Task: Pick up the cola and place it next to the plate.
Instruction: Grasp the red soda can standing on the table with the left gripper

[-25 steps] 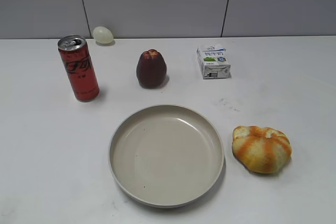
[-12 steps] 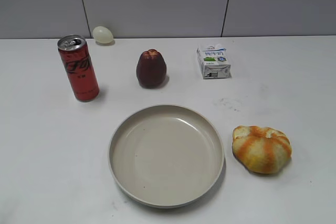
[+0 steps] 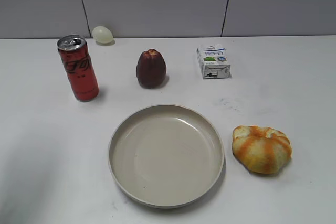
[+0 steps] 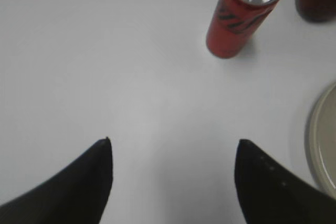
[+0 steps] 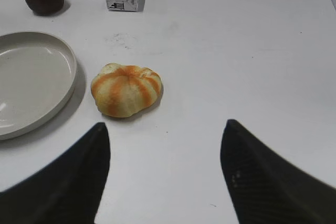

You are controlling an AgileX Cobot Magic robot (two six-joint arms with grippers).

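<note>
Cola [image 4: 242, 17] stands tall and slim, far left of the plate [image 3: 119, 129]; our left gripper [image 4: 173, 145], spread wide and empty, could topple it by clipping the side.

exterior slants down at table; wrists look lower, sharing plate [image 3: 166, 155].

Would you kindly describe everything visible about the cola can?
The cola is a tall, slim red can, metal by its look, with dark script lettering and a silver top whose opening seems open. It stands upright on the white table, left of the dark red fruit and beyond the plate, touching neither. The left end effector is open, short of it.
</note>
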